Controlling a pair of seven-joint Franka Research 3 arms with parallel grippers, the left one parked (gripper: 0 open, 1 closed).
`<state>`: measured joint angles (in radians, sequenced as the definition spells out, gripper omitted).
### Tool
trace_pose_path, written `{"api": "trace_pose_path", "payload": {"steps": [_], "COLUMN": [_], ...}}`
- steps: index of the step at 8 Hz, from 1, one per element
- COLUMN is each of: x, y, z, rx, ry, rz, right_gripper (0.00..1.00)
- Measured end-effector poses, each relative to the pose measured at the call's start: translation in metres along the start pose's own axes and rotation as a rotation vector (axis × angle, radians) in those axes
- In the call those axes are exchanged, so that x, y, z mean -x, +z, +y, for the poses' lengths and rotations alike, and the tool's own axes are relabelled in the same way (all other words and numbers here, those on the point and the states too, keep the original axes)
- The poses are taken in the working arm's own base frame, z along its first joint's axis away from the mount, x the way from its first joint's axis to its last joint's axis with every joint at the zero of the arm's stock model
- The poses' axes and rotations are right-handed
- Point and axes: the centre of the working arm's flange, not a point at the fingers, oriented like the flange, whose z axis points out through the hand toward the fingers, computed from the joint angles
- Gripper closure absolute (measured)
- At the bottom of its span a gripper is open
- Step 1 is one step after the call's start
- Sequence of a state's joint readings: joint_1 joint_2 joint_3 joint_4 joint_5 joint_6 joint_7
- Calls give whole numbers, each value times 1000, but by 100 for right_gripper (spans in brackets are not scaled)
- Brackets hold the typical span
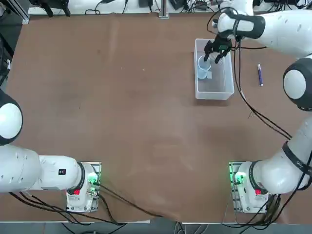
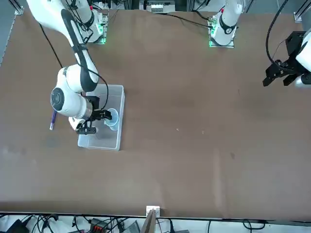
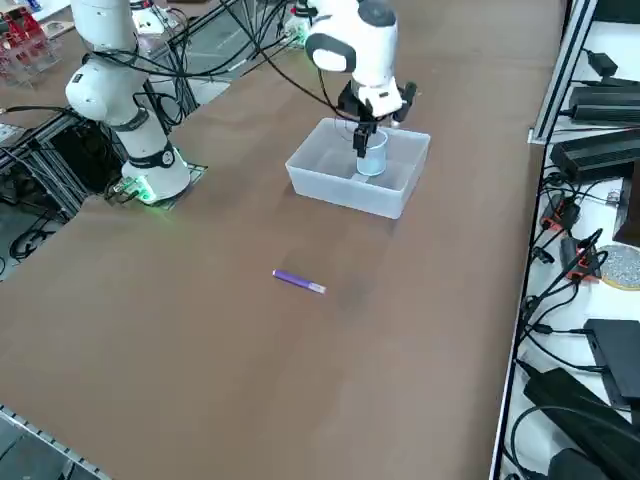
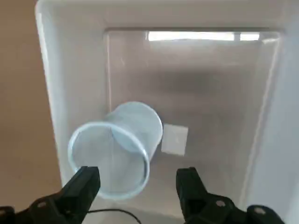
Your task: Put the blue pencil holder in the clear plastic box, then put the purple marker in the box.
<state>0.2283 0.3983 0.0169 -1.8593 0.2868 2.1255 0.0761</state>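
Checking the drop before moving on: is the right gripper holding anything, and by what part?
Nothing; the right gripper's fingers are open, and the blue pencil holder stands free.

- one plastic box (image 1: 222, 78);
- one cup, pale blue (image 1: 204, 68);
- one marker, purple (image 3: 299, 281);
- one white label (image 4: 174, 139), square, on the box's floor;
- one right gripper (image 4: 138, 171), over the box;
- one brown table (image 1: 122, 122) under it all
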Motion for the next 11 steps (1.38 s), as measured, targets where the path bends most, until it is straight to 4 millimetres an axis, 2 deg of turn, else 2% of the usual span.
{"api": "trace_pose_path", "payload": {"steps": [1, 2, 3, 4, 5, 7, 8, 11], "x": [1, 3, 3, 2, 2, 3, 3, 8], "y": [-29, -61, -91, -116, -132, -147, -147, -121], "z": [9, 27, 56, 95, 138, 217, 252, 337], "rx": [22, 64, 105, 135, 155, 171, 176, 202], "ry": [0, 9, 39, 69, 84, 151, 194, 165], "rz": [-28, -43, -30, -2, 17, 57, 79, 89], "right_gripper": [0, 0, 0, 1, 1, 1, 1, 1]}}
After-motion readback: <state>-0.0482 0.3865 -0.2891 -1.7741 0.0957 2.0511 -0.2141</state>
